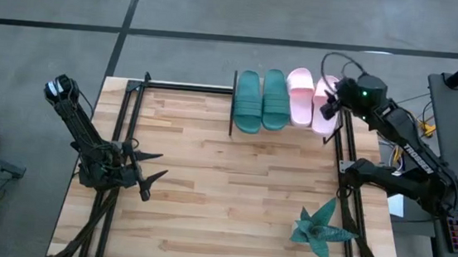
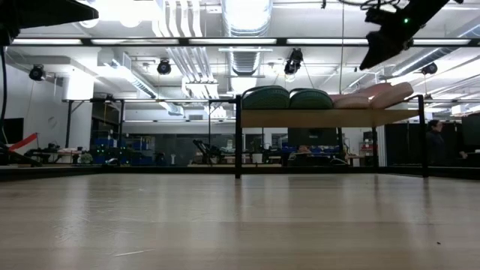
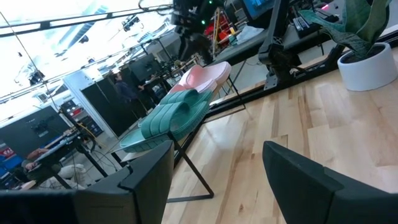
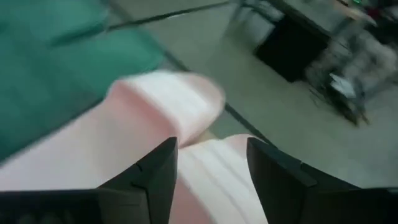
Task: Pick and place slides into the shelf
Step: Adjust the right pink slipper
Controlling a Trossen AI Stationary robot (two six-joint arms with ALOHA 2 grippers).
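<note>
Hovering right gripper open over pink slide on shelf, left gripper open, idle.

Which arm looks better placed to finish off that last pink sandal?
The right. Its gripper hovers open over the outermost pink slide at the shelf's end, which seems tilted. The left gripper waits open, far across the table.

Outer pink slide part-hidden under right gripper; shelf board unseen from above
</note>
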